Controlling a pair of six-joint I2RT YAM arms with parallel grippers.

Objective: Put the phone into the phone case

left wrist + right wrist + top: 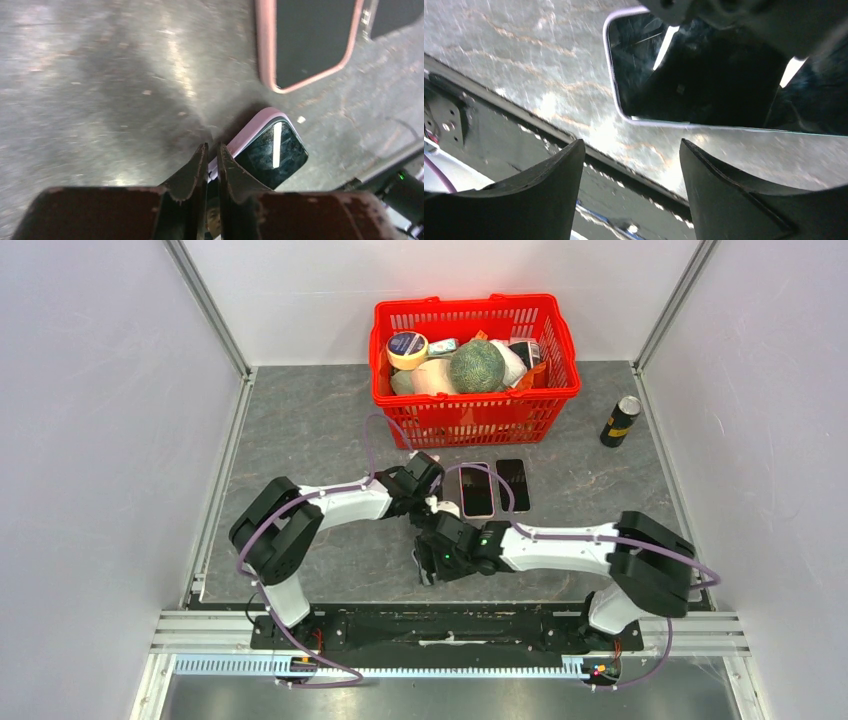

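Phone case point(476, 490) lies before basket point(480, 418), can point(620, 420) right of basket.

Bright even overhead light — glare streaks on table point(175, 55), wrist views blurred.

No text, label or number can be read.

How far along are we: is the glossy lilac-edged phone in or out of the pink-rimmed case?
Out. The lilac-edged phone sits apart from the pink-rimmed case.
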